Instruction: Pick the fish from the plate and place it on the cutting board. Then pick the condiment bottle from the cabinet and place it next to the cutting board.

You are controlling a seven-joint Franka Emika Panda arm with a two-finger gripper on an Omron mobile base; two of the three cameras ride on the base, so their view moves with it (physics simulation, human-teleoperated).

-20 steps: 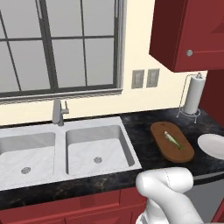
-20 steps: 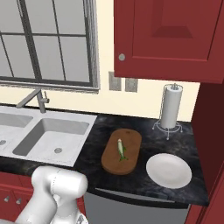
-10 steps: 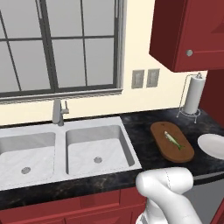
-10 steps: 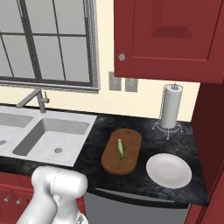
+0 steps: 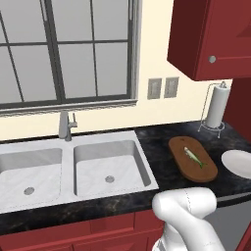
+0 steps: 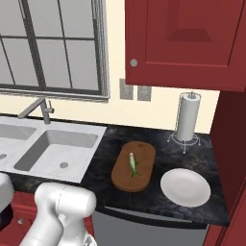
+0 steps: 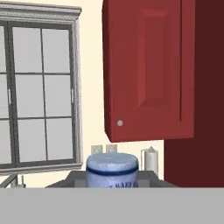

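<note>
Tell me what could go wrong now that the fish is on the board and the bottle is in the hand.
1. The condiment bottle blocks the hand view, so its landing spot is hard to see.
2. The plate sits right beside the cutting board; setting down there could knock it.
3. A low swing could sweep the fish off.

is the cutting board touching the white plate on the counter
Apart. In the right base view, a strip of dark counter separates the cutting board from the plate.

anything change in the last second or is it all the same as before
Nothing on the counter visibly changed, but part of the robot arm has come into view at the left edge of the right base view. The fish lies on the cutting board as before, the plate beside it is bare, and the paper towel roll stands at the back of the counter.
</note>
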